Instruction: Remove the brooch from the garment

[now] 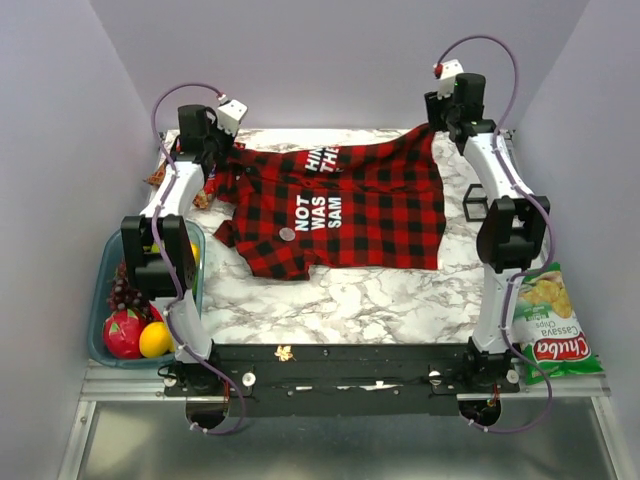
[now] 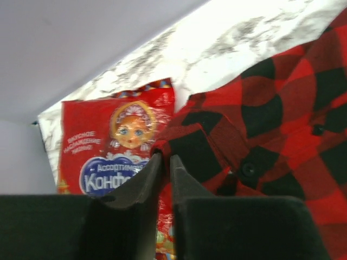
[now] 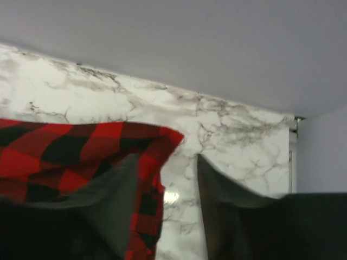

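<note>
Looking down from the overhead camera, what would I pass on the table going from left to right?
Fruit bin → checked shirt → small black frame → green chips packet.

Left arm [image 1: 185, 190] and right arm [image 1: 495, 165] reach far forward — left fingers [image 2: 143, 181] nearly together, right fingers [image 3: 217, 189] clearly apart.

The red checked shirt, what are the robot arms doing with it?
The robot is letting go of the far corners of the shirt. It lies spread on the marble table. The right gripper is open beside one corner, holding nothing. The left gripper has its fingers nearly together at the other corner, near a sweets packet; whether they still pinch cloth is unclear. The small silver brooch sits on the shirt, untouched.
</note>
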Robot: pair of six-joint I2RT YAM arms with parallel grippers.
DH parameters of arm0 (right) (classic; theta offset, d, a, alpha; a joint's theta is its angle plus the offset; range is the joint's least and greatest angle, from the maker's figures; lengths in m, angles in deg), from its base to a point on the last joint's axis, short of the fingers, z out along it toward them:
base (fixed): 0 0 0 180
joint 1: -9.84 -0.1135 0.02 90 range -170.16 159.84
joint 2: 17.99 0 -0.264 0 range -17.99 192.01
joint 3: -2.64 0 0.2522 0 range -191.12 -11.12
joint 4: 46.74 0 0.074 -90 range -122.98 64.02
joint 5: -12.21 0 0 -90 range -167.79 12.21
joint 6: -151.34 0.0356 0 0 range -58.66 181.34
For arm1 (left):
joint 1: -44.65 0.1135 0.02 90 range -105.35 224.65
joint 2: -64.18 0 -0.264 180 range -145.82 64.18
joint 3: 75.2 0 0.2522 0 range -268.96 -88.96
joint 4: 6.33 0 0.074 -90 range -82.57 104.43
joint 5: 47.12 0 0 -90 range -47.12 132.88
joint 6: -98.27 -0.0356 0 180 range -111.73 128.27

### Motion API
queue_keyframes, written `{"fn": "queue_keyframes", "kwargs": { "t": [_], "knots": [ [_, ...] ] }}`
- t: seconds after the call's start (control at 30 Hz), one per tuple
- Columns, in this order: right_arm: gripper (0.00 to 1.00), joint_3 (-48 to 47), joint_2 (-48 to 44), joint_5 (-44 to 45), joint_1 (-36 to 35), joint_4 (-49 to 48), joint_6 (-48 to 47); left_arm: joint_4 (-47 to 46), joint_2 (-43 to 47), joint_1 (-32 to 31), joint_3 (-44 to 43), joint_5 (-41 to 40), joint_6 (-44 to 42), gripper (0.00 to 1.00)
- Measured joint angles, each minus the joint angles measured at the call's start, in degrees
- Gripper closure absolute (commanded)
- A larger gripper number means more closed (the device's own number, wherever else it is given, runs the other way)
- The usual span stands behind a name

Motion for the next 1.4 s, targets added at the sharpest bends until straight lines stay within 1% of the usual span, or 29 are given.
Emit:
{"fn": "queue_keyframes", "kwargs": {
  "t": [0.03,0.07,0.13,0.17,0.27,0.33,0.43,0.53,0.63,0.7,0.77,0.8,0.9,0.97,1.07,1.23,1.33,1.4],
  "knots": [
    [0.29,-1.0,1.0,0.3,-0.3,0.0,-0.5,0.5,-1.4,0.1,-1.9,-1.2,0.0,0.48],
    [0.28,-1.5,1.4,0.6,-0.5,0.0,-0.7,0.8,-2.7,0.1,-3.6,-3.0,-0.3,0.41],
    [0.27,-1.7,1.5,0.6,-1.1,0.2,-0.9,1.1,-3.3,0.2,-4.7,-4.8,-0.4,0.37],
    [0.27,-1.9,1.4,0.6,-1.4,0.2,-0.9,1.3,-3.1,0.3,-4.8,-5.5,-0.3,0.33],
    [0.26,-1.7,0.6,0.0,-1.4,0.3,-0.9,1.4,-1.6,0.4,-4.2,-5.9,0.4,0.31],
    [0.25,-0.7,-0.8,-0.7,-1.4,0.6,-0.8,1.7,0.9,0.2,-2.5,-5.3,1.3,0.31],
    [0.23,4.2,-6.6,-3.7,-1.3,2.4,-0.5,4.8,7.4,-0.3,0.7,-1.5,1.9,0.3],
    [0.22,10.2,-13.7,-7.4,-1.1,3.6,-0.5,11.2,16.3,-0.8,3.4,8.1,0.2,0.32],
    [0.21,16.6,-21.2,-10.3,-1.1,4.4,-0.5,19.8,23.8,-2.1,5.5,16.5,-4.7,0.32],
    [0.21,19.6,-24.5,-11.3,-1.1,4.5,-0.6,27.8,29.5,-4.5,9.0,20.7,-11.7,0.33],
    [0.21,22.0,-26.4,-12.0,-1.2,4.7,-0.6,34.5,32.9,-6.7,13.4,22.8,-17.6,0.34],
    [0.22,22.8,-26.8,-12.2,-1.2,4.9,-0.6,38.4,34.4,-8.0,16.8,23.3,-22.3,0.34],
    [0.28,24.3,-27.0,-12.5,-1.2,6.5,-0.9,46.1,35.6,-9.8,24.4,23.1,-31.5,0.36],
    [0.31,24.9,-27.4,-14.0,-1.2,8.2,-1.6,49.1,35.7,-10.7,28.3,22.8,-36.3,0.37],
    [0.33,25.6,-29.6,-19.6,-1.0,12.2,-3.9,51.8,36.5,-12.4,31.7,22.3,-41.8,0.38],
    [0.34,29.9,-35.0,-28.0,-1.2,17.9,-9.5,53.5,37.5,-16.0,33.2,21.9,-46.4,0.4],
    [0.34,34.5,-37.1,-30.2,-1.9,20.4,-12.8,54.2,37.4,-18.8,33.9,21.4,-48.8,0.41],
    [0.34,37.4,-37.3,-30.8,-2.3,21.7,-14.1,54.8,37.2,-19.9,34.2,21.1,-50.2,0.44]
  ]
}}
